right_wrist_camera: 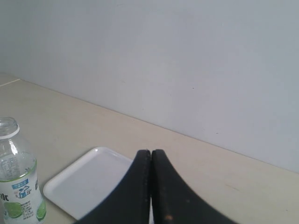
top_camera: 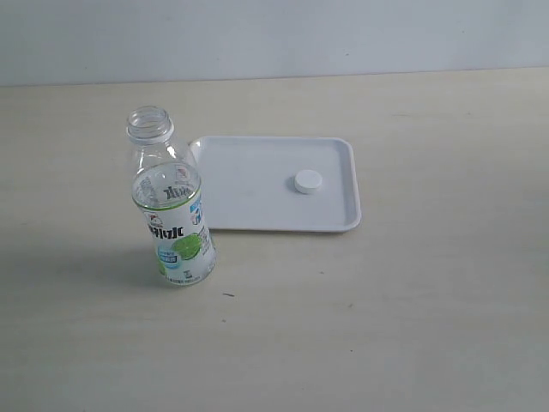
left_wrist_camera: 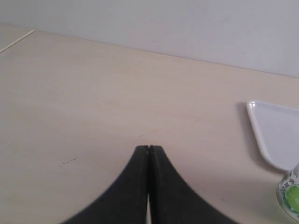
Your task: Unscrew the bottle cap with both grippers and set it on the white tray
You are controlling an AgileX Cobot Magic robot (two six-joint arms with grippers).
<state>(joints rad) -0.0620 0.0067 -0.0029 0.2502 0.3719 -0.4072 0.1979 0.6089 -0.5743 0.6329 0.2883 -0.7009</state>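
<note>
The clear bottle (top_camera: 171, 210) with its lime label stands upright on the table, neck open, just left of the white tray (top_camera: 249, 206). The small white bottle cap (top_camera: 308, 181) lies flat on the tray, right of its middle. Neither arm shows in the exterior view. My left gripper (left_wrist_camera: 149, 148) is shut with nothing between its fingers, over bare table; the tray's corner (left_wrist_camera: 273, 135) and a bit of the bottle (left_wrist_camera: 290, 196) appear at that view's edge. My right gripper (right_wrist_camera: 151, 152) is shut and empty too, with the tray (right_wrist_camera: 84, 182) and bottle (right_wrist_camera: 16, 186) beyond it.
A pale wooden table (top_camera: 412, 326) carries everything, and a plain light wall (top_camera: 274, 34) runs along its far edge. Nothing else stands on the table.
</note>
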